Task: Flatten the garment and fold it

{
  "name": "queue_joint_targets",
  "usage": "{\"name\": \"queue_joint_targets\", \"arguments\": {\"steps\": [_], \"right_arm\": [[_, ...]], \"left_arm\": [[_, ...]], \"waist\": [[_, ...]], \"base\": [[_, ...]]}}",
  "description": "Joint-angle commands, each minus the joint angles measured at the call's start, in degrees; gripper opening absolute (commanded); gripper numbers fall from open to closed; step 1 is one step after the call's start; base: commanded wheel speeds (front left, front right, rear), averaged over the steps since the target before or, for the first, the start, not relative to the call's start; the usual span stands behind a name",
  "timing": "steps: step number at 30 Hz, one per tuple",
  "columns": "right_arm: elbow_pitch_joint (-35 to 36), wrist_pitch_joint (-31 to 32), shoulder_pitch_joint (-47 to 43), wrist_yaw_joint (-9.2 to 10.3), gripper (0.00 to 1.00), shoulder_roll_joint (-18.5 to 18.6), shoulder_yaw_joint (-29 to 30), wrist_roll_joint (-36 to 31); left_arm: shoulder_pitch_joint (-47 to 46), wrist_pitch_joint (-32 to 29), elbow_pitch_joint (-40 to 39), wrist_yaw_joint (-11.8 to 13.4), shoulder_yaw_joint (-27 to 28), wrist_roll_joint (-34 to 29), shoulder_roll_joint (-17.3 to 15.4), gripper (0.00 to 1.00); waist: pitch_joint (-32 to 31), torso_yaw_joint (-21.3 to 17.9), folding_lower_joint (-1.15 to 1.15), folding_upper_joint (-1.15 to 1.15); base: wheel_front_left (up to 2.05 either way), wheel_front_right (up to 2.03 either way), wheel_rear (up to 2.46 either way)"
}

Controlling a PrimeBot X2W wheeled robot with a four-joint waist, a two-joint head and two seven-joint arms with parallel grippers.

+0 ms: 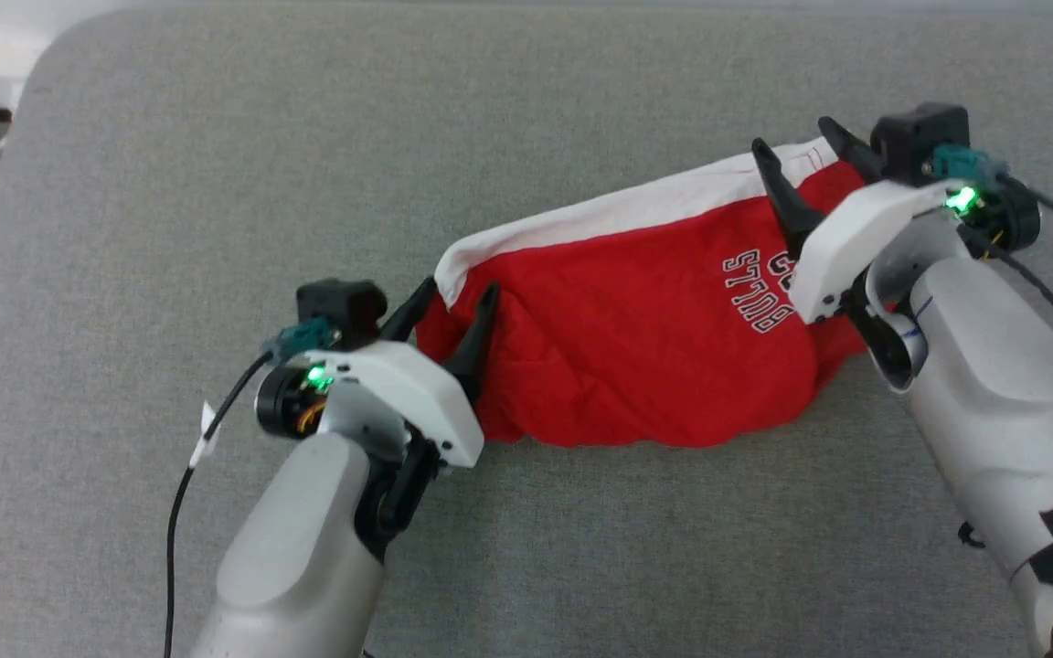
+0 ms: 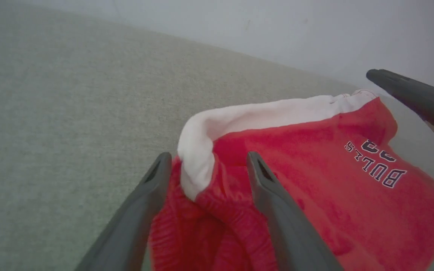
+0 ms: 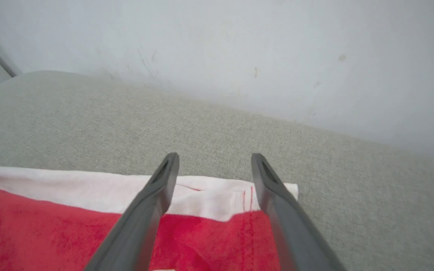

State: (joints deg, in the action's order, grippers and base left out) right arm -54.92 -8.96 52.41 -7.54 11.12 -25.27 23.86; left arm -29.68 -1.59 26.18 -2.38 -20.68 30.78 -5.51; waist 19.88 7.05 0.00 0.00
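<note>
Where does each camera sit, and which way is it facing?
Head view: on the head, facing down at the shorts on the grey surface; both forearms, left end effector, right end effector show.
Left wrist view: on that wrist, facing along its own fingers across the shorts toward the wall.
Right wrist view: on that wrist, facing over the white trim toward the wall; own fingers show.
Shared: head and left wrist views both show the lettering.

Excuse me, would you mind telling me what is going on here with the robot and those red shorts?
A two-armed robot is working on a pair of red shorts that lie rumpled on a grey padded surface. The left gripper stands open at the bunched left end, and the right gripper stands open over the white-trimmed far right corner. Neither one grips the cloth, and the shorts are not yet flat.
</note>
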Motion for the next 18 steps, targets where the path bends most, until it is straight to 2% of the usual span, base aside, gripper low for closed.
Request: {"name": "queue_joint_targets", "arguments": {"steps": [1, 5, 12, 16, 18], "right_arm": [[0.04, -3.06, -1.68, 0.05, 1.0, -0.16, -0.3, 0.87], [2.81, -5.6, -5.23, 0.05, 1.0, -0.07, 0.0, 2.03], [9.81, -6.0, -13.12, 0.05, 1.0, 1.27, 1.73, 3.71], [14.51, -6.02, -17.57, 0.05, 1.0, 2.47, 4.36, 2.75], [17.17, -6.02, -20.04, 0.05, 1.0, 2.79, 5.68, 1.87]], "left_arm": [[2.28, 1.8, -0.68, 1.18, 0.64, 0.0, -0.16, 1.0], [6.45, 5.54, -3.32, 3.6, 2.53, 0.13, -0.76, 1.0], [14.43, 11.54, -10.97, 9.38, 5.31, -1.44, -1.88, 1.0], [18.2, 10.56, -15.05, 11.57, 4.97, -2.24, -2.45, 1.0], [19.02, 7.75, -16.42, 11.61, 4.1, -2.29, -3.29, 1.0]], "waist": [[-3.64, -1.02, 0.0, 0.0], [-7.25, -1.96, 0.0, 0.0], [-11.77, -3.55, 0.0, 0.0], [-13.25, -3.77, 0.0, 0.0], [-13.71, -3.88, 0.0, 0.0]], "base": [[0.0, 0.0, 0.0], [0.0, 0.0, 0.0], [0.0, 0.0, 0.0], [0.0, 0.0, 0.0], [0.0, 0.0, 0.0]]}}
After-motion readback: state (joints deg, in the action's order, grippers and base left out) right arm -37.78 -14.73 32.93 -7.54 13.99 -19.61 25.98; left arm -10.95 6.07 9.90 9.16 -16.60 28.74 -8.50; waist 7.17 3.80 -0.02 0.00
